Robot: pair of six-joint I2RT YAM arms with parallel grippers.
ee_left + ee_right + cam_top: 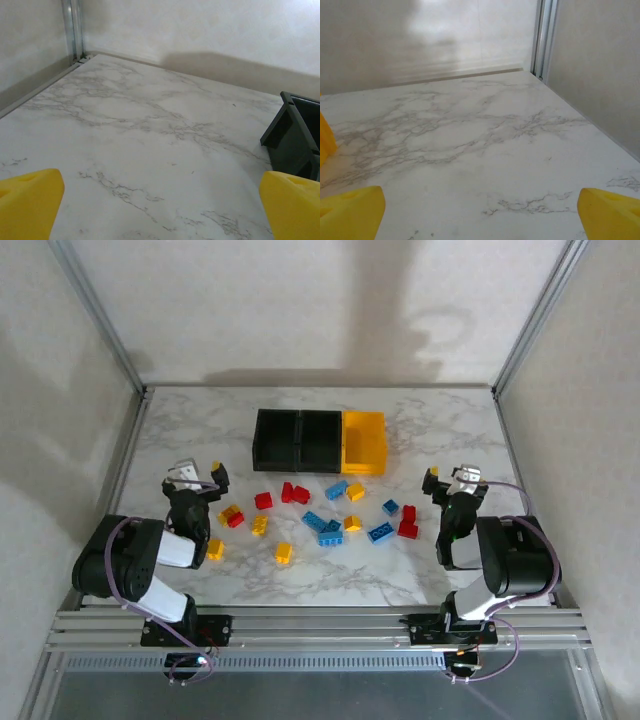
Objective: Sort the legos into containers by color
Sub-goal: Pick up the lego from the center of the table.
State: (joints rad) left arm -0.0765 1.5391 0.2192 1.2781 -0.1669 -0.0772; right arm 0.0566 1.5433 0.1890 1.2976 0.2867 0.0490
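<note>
Red, blue, yellow legos (329, 537) loose on bench (180, 430); sorting unstarted. My left tool (197, 476), right tool (450, 481) spread, empty. Next: descend onto nearest one.

red, blue, yellow legos (314, 520) scattered; containers (300, 440) beyond

both claws stand spread wide, the left claw (200, 473) and right claw (449, 478) each facing bare tabletop (190, 425). on the left an open lane of marble runs between the left wall (60, 440) and the containers (318, 440), whose black bin (292, 132) corner juts in ahead to the right. on the right a like lane runs between the yellow bin (364, 442) and the right wall (585, 440). between the claws the legos (316, 521) lie scattered, some touching, gaps among them narrow. the joined bins block the centre back. the near strip below the scatter is bare.
</note>
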